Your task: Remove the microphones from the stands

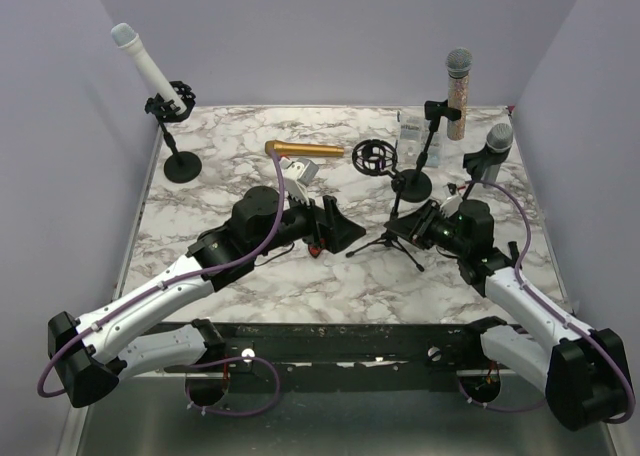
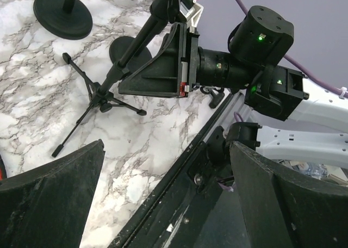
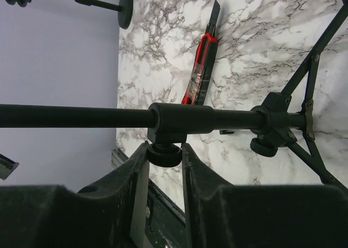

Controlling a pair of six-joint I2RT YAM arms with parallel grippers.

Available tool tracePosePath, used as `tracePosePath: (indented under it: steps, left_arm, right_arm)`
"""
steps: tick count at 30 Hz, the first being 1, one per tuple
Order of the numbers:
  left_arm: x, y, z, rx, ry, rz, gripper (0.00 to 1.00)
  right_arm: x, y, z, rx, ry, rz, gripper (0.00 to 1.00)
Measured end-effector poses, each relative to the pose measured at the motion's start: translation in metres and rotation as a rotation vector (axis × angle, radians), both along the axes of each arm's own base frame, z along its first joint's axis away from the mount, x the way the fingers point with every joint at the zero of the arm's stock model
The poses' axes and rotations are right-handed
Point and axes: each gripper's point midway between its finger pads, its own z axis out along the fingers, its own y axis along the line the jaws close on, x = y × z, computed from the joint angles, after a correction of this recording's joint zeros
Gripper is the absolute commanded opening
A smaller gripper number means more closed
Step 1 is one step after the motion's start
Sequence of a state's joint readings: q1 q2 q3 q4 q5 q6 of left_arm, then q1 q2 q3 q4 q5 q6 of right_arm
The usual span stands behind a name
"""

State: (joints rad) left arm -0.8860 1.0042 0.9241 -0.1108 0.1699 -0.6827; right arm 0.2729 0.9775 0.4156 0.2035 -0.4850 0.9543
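Observation:
A grey-headed microphone (image 1: 497,141) sits in the clip at the top of a black tripod stand (image 1: 392,238) on the right side of the marble table. My right gripper (image 1: 441,222) is at that stand's pole. In the right wrist view its fingers (image 3: 138,166) press from both sides on the small ribbed knob (image 3: 164,155) under the pole's collar (image 3: 182,123). My left gripper (image 1: 345,232) lies open and empty just left of the tripod's legs. Its wrist view shows the wide-apart fingers (image 2: 54,193), the tripod (image 2: 100,98) and the right gripper (image 2: 176,63).
A white microphone (image 1: 140,61) stands on a round-base stand (image 1: 182,165) at the back left. A glittery one (image 1: 457,91) stands on another round-base stand (image 1: 412,184) at the back right. A gold microphone (image 1: 293,149) lies mid-table, and a shock mount (image 1: 373,156) is held up on a stand.

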Motion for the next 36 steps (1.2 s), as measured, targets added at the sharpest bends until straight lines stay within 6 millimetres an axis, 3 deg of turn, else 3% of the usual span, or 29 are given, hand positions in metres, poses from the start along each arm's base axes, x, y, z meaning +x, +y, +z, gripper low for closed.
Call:
tracePosePath:
  steps: [4, 16, 29, 36]
  left_arm:
    - [0.000, 0.000, 0.000, -0.001, 0.000, 0.000, 0.97]
    - [0.001, -0.001, -0.002, 0.002, 0.002, 0.000, 0.97]
    - [0.002, -0.003, -0.002, 0.001, 0.005, 0.001, 0.97]
    - [0.002, -0.002, -0.002, 0.001, 0.004, 0.001, 0.97]
  right_arm:
    - [0.002, -0.001, -0.002, -0.024, -0.008, 0.006, 0.12]
    - [0.006, -0.006, -0.007, -0.138, -0.038, -0.019, 0.01]
    - [0.008, 0.005, -0.008, -0.455, -0.037, -0.148, 0.04]
    - [0.010, 0.002, -0.009, -0.487, -0.078, -0.164, 0.06]
